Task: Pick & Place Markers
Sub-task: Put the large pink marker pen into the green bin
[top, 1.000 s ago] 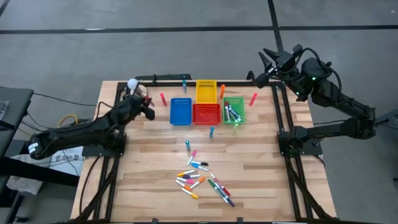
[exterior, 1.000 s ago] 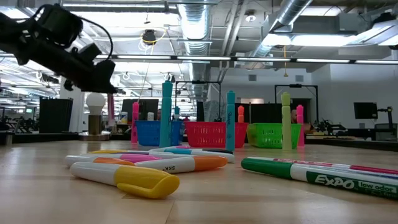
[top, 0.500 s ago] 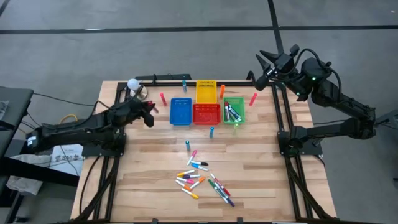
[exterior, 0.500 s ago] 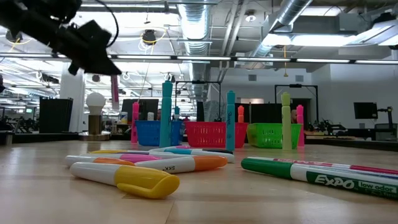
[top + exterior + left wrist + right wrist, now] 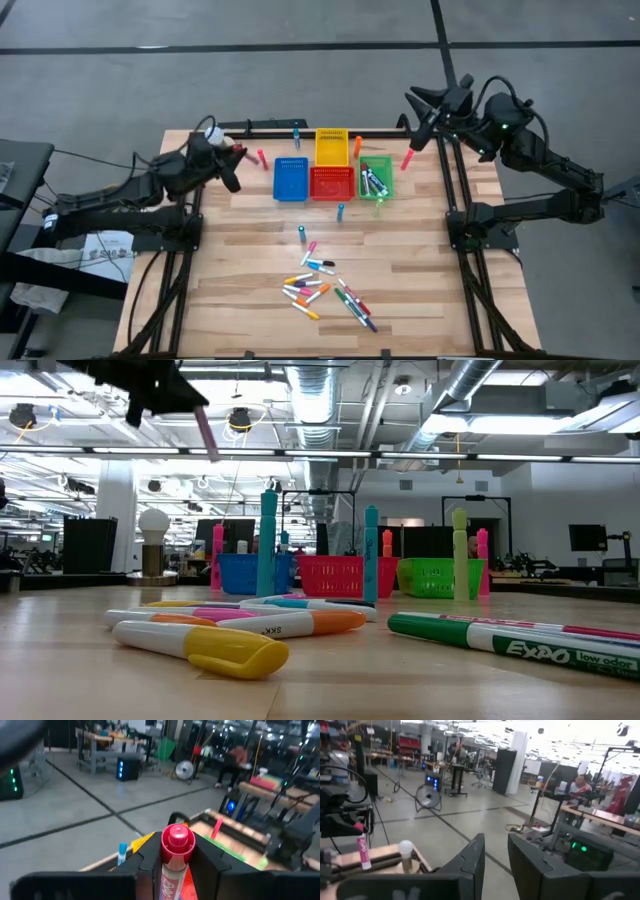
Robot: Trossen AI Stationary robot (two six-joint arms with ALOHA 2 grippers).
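Note:
My left gripper (image 5: 228, 162) is high above the table's far left part, shut on a red-capped marker (image 5: 176, 851). The marker also shows in the low view (image 5: 205, 434) and in the right wrist view (image 5: 363, 852). My right gripper (image 5: 424, 112) is open and empty (image 5: 496, 860), high over the table's far right corner. Several markers (image 5: 325, 290) lie in a heap near the table's front. Single markers stand upright on their ends, such as a red one (image 5: 262, 158), a pink one (image 5: 408, 158) and a teal one (image 5: 302, 233). My left gripper pinches the marker's white barrel (image 5: 169, 881) between its two fingers. The red cap end (image 5: 177, 840) sticks out past the fingertips. The marker is lifted clear of the table and slants down below the gripper (image 5: 160, 385).
Four small bins stand at the table's far middle: blue (image 5: 291, 178), yellow (image 5: 331, 147), red (image 5: 331, 183) and green (image 5: 375, 180), the green one with markers in it. A white bulb (image 5: 212, 131) stands at the far left. A black frame rims the table.
My left gripper has risen well above the table with the marker and drawn slightly toward the table's left and far edges. The marker, which hung upright, now slants. My right gripper has shifted a little toward the table's left.

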